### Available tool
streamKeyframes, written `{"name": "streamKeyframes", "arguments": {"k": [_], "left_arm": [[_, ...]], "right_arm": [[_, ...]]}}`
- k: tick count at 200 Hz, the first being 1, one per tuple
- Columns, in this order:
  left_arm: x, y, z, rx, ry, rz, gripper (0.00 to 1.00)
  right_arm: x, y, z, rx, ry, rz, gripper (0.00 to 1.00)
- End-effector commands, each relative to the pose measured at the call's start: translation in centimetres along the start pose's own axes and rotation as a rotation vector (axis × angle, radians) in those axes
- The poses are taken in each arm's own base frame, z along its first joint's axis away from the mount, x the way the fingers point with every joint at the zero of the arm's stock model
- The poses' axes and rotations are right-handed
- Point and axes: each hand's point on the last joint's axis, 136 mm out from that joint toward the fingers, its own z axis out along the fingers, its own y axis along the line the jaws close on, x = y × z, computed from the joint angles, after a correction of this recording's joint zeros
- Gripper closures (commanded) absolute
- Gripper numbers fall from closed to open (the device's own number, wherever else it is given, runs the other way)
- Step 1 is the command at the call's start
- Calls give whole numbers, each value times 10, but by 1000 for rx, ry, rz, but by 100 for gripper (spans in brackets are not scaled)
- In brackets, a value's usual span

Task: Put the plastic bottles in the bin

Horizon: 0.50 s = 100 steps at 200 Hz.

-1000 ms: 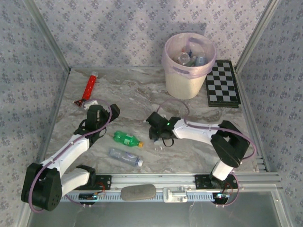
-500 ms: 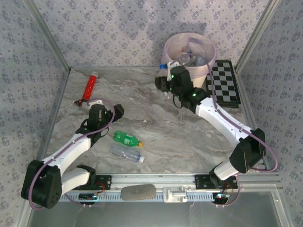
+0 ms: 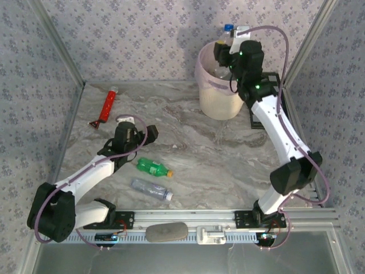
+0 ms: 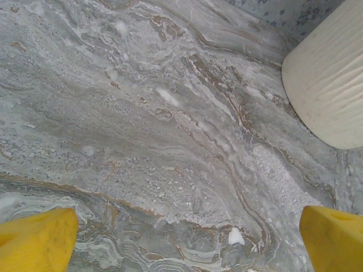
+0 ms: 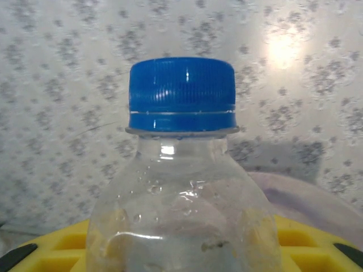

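At one o'clock the right claw pinches a blue-capped clear bottle above the bin; at nine o'clock the left claw hangs spread over the table.

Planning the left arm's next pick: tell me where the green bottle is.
In the top view, the green bottle lies on the marble table, left of centre, with a clear bottle just nearer the arm bases.
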Motion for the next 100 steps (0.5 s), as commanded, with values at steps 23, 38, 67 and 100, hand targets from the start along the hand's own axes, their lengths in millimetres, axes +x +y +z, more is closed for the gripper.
{"name": "streamKeyframes", "arguments": {"k": [23, 38, 67, 100], "left_arm": [[-10, -16, -2, 32, -7, 44, 0], [-11, -15, -2, 27, -6, 44, 0], [-10, -12, -3, 12, -2, 44, 0], [-9, -11, -3, 3, 3, 50, 0]], "right_arm": [[30, -41, 48, 58, 139, 48, 56], [50, -51, 60, 80, 206, 57, 55], [89, -66, 73, 109, 323, 103, 55], [120, -79, 79, 129, 400, 173, 54]]}}
